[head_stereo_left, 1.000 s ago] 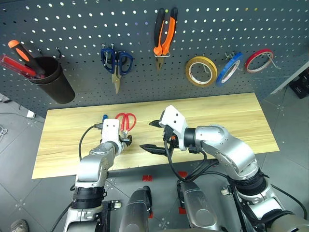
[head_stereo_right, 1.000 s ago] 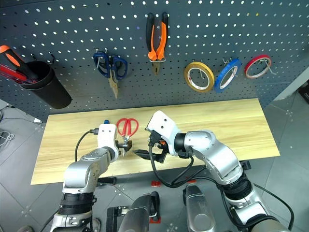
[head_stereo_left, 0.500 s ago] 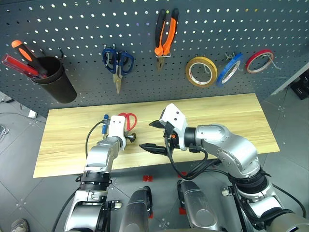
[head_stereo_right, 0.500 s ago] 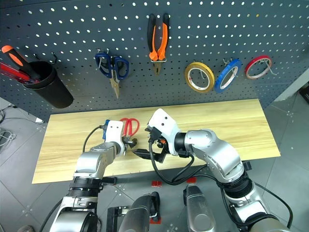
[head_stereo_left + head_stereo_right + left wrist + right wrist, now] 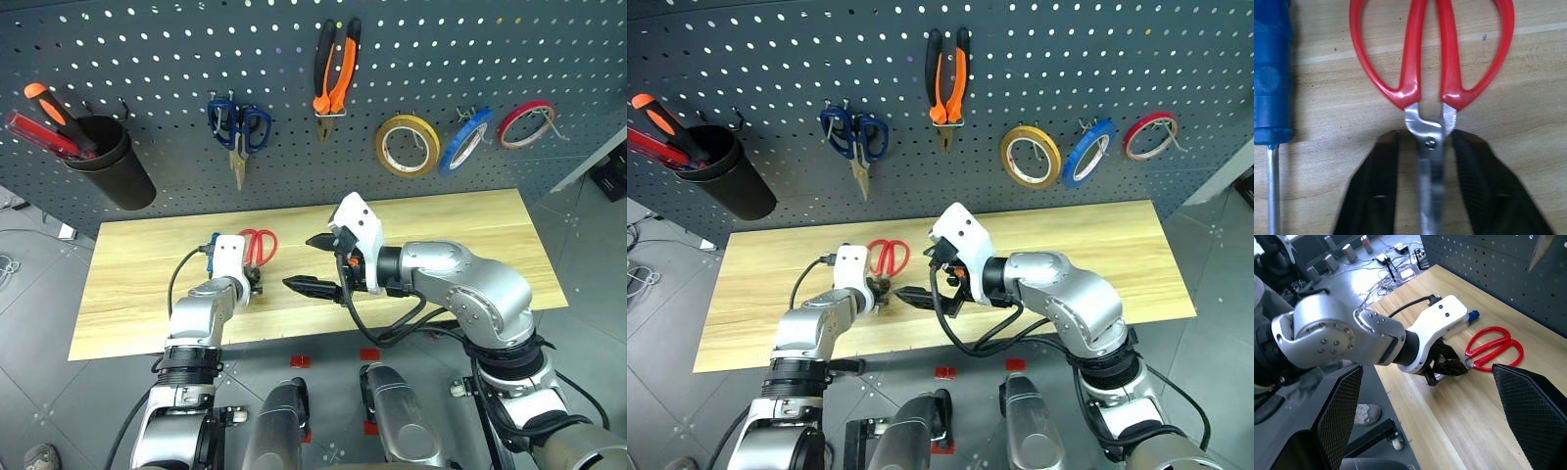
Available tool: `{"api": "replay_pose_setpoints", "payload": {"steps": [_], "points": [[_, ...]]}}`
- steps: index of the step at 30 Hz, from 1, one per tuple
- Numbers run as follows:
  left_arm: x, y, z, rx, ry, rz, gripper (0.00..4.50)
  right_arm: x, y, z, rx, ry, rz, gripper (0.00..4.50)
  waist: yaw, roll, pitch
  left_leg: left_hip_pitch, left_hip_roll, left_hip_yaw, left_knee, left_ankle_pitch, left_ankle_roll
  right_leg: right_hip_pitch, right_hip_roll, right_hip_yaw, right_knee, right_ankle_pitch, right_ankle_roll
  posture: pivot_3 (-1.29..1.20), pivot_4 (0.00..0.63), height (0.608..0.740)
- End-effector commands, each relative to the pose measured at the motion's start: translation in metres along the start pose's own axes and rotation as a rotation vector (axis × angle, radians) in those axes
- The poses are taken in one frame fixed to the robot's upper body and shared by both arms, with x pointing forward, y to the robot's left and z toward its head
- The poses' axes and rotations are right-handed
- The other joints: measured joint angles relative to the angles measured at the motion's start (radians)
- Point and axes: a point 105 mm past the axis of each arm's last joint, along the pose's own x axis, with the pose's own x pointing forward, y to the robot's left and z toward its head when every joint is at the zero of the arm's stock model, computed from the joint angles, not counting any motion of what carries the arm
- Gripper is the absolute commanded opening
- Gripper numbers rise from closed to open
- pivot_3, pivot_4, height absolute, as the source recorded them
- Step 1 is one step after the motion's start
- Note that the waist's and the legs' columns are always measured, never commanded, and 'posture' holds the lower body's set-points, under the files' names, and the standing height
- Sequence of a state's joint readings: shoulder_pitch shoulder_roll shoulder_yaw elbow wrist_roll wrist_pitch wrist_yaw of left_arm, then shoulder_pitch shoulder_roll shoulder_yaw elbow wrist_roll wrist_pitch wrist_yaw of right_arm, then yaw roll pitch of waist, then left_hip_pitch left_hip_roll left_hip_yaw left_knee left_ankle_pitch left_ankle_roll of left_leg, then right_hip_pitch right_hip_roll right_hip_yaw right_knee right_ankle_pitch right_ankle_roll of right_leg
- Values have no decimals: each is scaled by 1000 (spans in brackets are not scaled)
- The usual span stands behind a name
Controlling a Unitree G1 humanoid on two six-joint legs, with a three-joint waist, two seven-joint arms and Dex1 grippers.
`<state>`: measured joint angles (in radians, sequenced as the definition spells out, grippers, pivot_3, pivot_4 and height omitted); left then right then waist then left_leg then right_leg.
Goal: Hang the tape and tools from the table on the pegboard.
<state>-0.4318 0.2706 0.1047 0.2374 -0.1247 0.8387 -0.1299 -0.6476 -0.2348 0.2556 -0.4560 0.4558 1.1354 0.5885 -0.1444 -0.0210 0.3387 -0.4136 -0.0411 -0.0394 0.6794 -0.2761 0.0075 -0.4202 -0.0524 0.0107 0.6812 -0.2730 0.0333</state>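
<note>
Lying flat on the table (image 5: 460, 230), the red-handled scissors (image 5: 1430, 73) point their blades toward the near edge, with their loops toward the pegboard (image 5: 421, 59). The left gripper (image 5: 1431, 196) sits low over them, its two black fingers (image 5: 1376, 191) set on either side of the steel blades just below the pivot screw, still a little apart from the metal; they are not pressing it yet. Just left of the scissors the blue-handled screwdriver (image 5: 1271, 73) lies parallel, handle toward the pegboard and thin shaft toward the near edge, apart from the red loops.

To the right of the scissors, the right gripper (image 5: 315, 262) hangs above the table's middle, pointing left toward the left hand, its fingers spread wide and holding nothing.

On the pegboard beyond, the pliers (image 5: 334, 69) with orange-and-black handles hang nose down above the middle of the table. To their right the tan-yellow tape (image 5: 408, 145) hangs on a hook, followed by a blue tape ring (image 5: 465, 139) and a red tape ring (image 5: 525, 123). Left of the pliers hang blue-handled scissors (image 5: 237, 132), and at the far left a black cup (image 5: 106, 162) holds red and orange-handled screwdrivers (image 5: 44, 117).
</note>
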Motion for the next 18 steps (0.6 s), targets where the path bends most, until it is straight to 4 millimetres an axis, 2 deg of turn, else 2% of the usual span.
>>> {"api": "replay_pose_setpoints", "payload": {"steps": [1, 2, 8, 12, 15, 18], "points": [[6, -2, -52, -17, 168, -22, 526, -2, 3, 8, -9, -26, 12, 4500, 0, 0, 0, 0, 0, 0, 0, 0, 0, 0, 0, 0, 0, 0, 0, -313, 378, 740], [5, -3, -52, -23, 164, -27, 294, -2, 3, 7, -6, -21, 12, 4500, -1, 0, 0, 0, 0, 0, 0, 0, 0, 0, 0, 0, 0, 0, 0, -313, 378, 740], [0, 1, -52, -34, 141, -30, 293, -6, 0, 2, -33, -6, -15, 4500, -1, 0, 0, 0, 0, 0, 0, 0, 0, 0, 0, 0, 0, 0, 0, -311, 375, 740], [-13, 0, -36, -88, 51, -61, 293, -14, -6, 5, -117, -27, -59, 4500, -4, 0, 0, 0, 0, 0, -1, 0, 0, -1, 0, 0, -1, 0, 0, -310, 374, 740], [-34, -1, -22, -123, -32, -84, 293, -25, -3, 12, -238, -88, -63, 4500, -4, 0, 1, -2, 0, 0, -2, 0, 0, -2, 0, 0, -2, 0, 0, -318, 376, 740], [-68, -6, -5, -23, -170, -74, 293, -36, 6, 20, -289, -169, -39, 4500, -11, -3, 3, -4, 0, 0, -3, 0, 0, -3, 0, 0, -3, 0, 0, -322, 377, 740]]}}
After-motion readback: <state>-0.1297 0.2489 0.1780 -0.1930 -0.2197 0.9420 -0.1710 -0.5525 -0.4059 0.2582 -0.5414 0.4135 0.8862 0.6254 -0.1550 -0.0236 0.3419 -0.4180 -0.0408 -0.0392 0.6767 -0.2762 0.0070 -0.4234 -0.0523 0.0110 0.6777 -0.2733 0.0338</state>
